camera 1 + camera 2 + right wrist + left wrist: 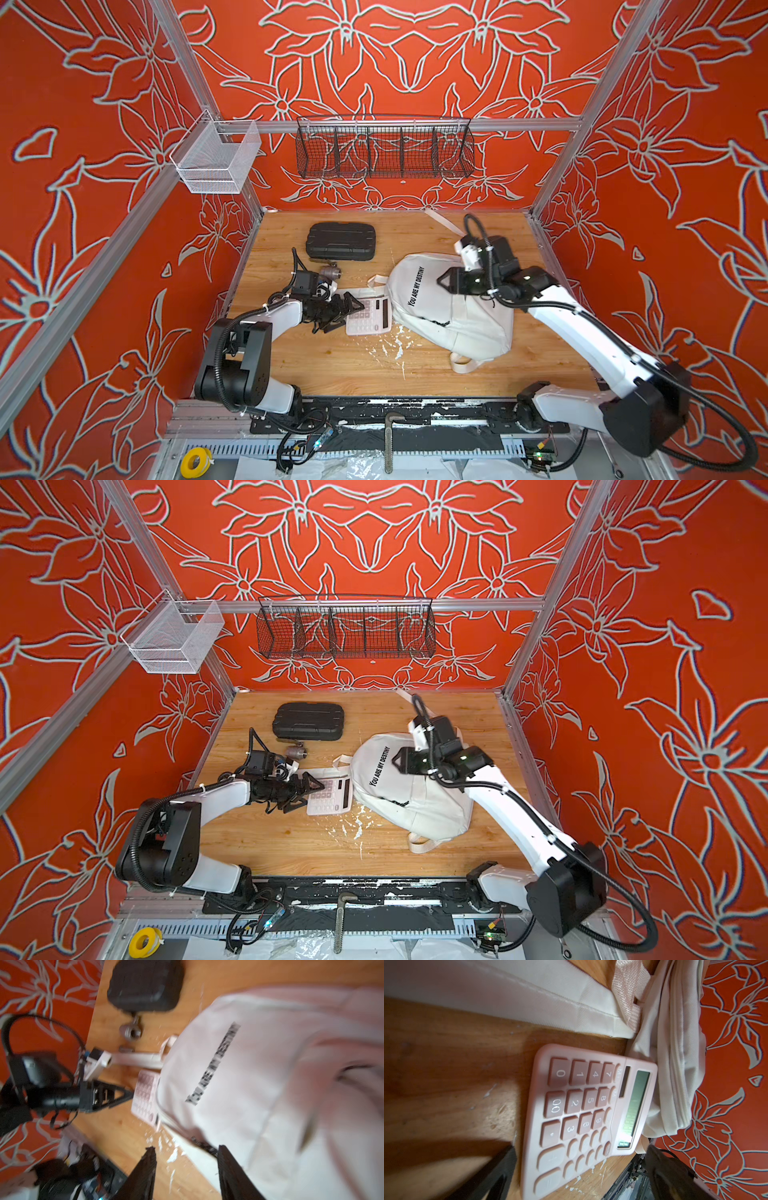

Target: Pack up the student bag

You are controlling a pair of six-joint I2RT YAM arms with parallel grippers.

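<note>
The student bag [451,316] [411,800], a white fabric backpack printed "YOU ARE MY DESTINY", lies on the wooden table right of the middle. A pink calculator [372,318] [583,1113] lies flat with its display end against the bag's left side. My left gripper [347,316] [581,1148] hovers low at the calculator's key end, wide open, one finger on each side of it and not touching. My right gripper [441,282] [187,1151] hangs above the bag's upper part, open with nothing between its fingers. In the right wrist view the bag [270,1084] is blurred.
A black hard case [340,241] lies at the back left, with a metal fitting [330,272] just in front of it. White webbing straps [465,363] trail from the bag's near end. White flecks [392,347] mark the wood. A black wire basket [384,151] and a white mesh basket [216,160] hang on the frame.
</note>
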